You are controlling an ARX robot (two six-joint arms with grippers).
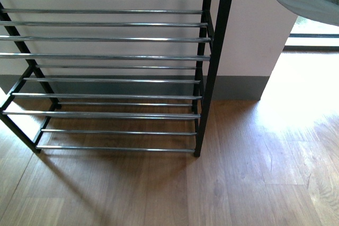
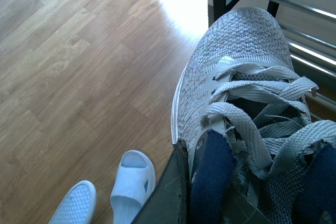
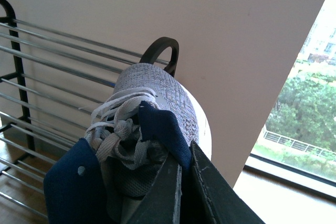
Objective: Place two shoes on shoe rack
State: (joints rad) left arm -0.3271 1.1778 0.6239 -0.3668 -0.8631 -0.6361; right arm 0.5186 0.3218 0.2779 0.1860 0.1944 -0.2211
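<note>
While the rack (image 1: 106, 56) ahead bears no shoe, the left gripper (image 2: 202, 192) is clamped on the collar of one sneaker (image 2: 236, 51), its toe pointing at the rods just beyond. The right gripper (image 3: 184, 182) likewise pinches the second sneaker (image 3: 157, 90), held high, toe toward the rack's looped end.
</note>
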